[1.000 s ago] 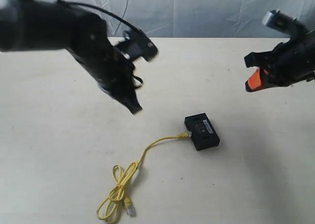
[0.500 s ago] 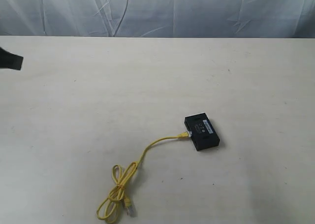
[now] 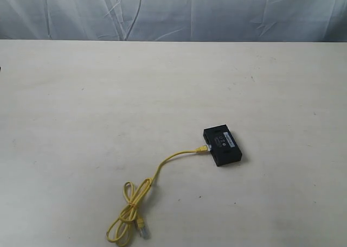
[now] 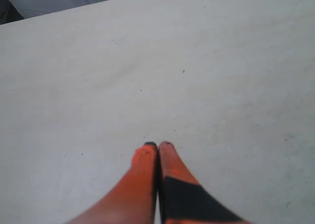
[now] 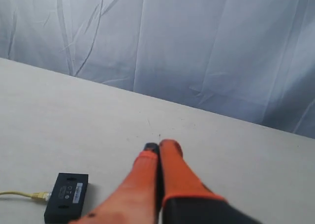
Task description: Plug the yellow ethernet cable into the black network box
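Note:
The black network box lies flat on the pale table, right of centre. One end of the yellow ethernet cable sits in the box's left side; its other end lies loose beside a coil near the front edge. Neither arm shows in the exterior view. In the right wrist view the box and the plugged cable end lie beside my right gripper, whose orange fingers are pressed together and hold nothing. My left gripper is likewise shut and empty over bare table.
A wrinkled grey-blue curtain hangs behind the table's far edge. The same curtain fills the background of the right wrist view.
Both arms have withdrawn out of the exterior view: a second ago they hung over the table at left and right. The box and cable have not moved.

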You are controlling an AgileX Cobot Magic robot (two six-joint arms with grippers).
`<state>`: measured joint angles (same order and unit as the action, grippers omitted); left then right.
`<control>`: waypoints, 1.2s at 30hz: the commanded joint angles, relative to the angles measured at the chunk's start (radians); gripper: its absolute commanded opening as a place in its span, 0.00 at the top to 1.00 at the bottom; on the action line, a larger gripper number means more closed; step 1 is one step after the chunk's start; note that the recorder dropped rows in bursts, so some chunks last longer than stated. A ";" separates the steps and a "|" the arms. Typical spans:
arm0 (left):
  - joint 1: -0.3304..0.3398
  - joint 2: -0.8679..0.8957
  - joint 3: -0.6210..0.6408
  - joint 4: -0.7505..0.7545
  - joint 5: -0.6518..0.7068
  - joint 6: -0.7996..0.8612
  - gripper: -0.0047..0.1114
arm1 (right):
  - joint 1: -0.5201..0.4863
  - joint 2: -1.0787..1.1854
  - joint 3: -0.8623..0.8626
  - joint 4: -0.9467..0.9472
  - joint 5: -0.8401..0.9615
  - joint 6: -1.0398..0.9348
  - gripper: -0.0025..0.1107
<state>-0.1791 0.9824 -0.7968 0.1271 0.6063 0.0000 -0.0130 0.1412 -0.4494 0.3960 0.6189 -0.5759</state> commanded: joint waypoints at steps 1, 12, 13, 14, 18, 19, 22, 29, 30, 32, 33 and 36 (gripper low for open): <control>0.000 -0.007 0.003 0.005 0.000 0.000 0.96 | 0.004 -0.039 0.080 -0.130 -0.036 0.291 0.99; 0.000 -0.007 0.003 0.005 -0.007 0.000 0.96 | 0.036 -0.141 0.395 -0.257 -0.178 0.549 0.99; 0.000 -0.007 0.003 0.005 -0.007 0.000 0.96 | 0.077 -0.141 0.407 -0.266 -0.192 0.549 0.99; 0.000 -0.007 0.003 0.005 -0.007 0.000 0.96 | 0.113 -0.141 0.418 -0.275 -0.204 0.549 0.99; 0.000 -0.007 0.003 0.005 -0.007 0.000 0.96 | 0.143 -0.141 0.449 -0.298 -0.253 0.549 0.99; 0.000 -0.007 0.003 0.005 -0.007 0.000 0.96 | 0.143 -0.141 0.449 -0.302 -0.253 0.549 0.99; 0.000 -0.007 0.003 0.005 -0.007 0.000 0.96 | 0.143 -0.141 0.449 -0.313 -0.253 0.549 0.99; 0.000 -0.007 0.003 0.005 -0.007 0.000 0.96 | 0.143 -0.141 0.449 -0.293 -0.257 0.549 0.99; 0.000 -0.007 0.003 0.005 -0.007 0.000 0.96 | 0.143 -0.141 0.449 -0.291 -0.257 0.549 0.99; 0.000 -0.007 0.003 0.005 -0.007 0.000 0.96 | 0.143 -0.141 0.449 -0.291 -0.257 0.549 0.99; 0.000 -0.007 0.003 0.005 -0.007 0.000 0.96 | 0.143 -0.141 0.449 -0.291 -0.257 0.549 0.99; 0.000 -0.007 0.003 0.005 -0.007 0.000 0.96 | 0.143 -0.141 0.449 -0.291 -0.257 0.549 0.99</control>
<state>-0.1791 0.9824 -0.7968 0.1287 0.6045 0.0000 0.1260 0.0052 -0.0046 0.1056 0.3785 -0.0255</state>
